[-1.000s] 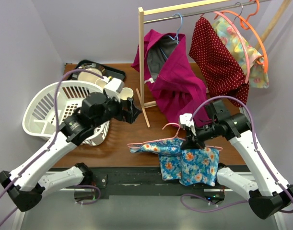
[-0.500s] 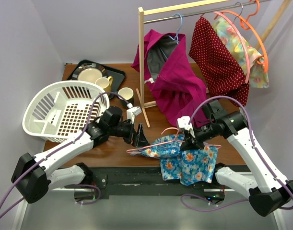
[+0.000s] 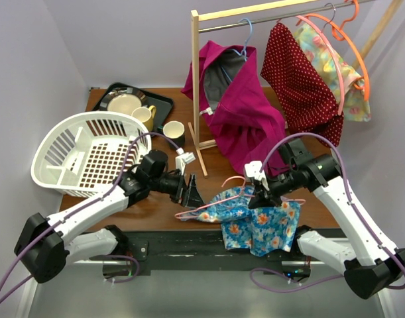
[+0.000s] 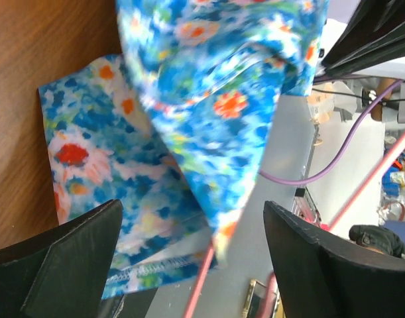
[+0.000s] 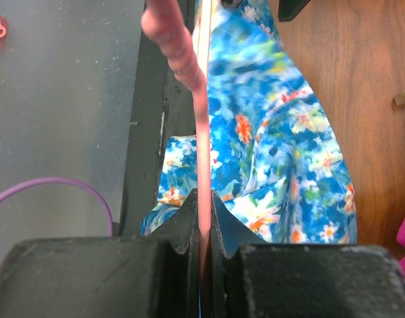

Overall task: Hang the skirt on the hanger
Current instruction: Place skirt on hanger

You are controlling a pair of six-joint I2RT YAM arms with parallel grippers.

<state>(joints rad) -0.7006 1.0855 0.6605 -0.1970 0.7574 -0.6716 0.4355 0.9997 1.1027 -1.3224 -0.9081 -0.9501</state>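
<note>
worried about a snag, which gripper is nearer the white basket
Left. The left gripper is just right of the white basket, open by the skirt. The right gripper is farther right, shut on the pink hanger.

Skirt (image 3: 258, 225): blue fabric printed with orange, red and white flowers, crumpled at the near edge of the table (image 3: 164, 213), its lower part hanging past that edge. Hanger (image 3: 205, 207): thin, pink, tilted, one arm lying along the skirt's upper edge, its rod pinched between my right fingers (image 5: 182, 222).
</note>
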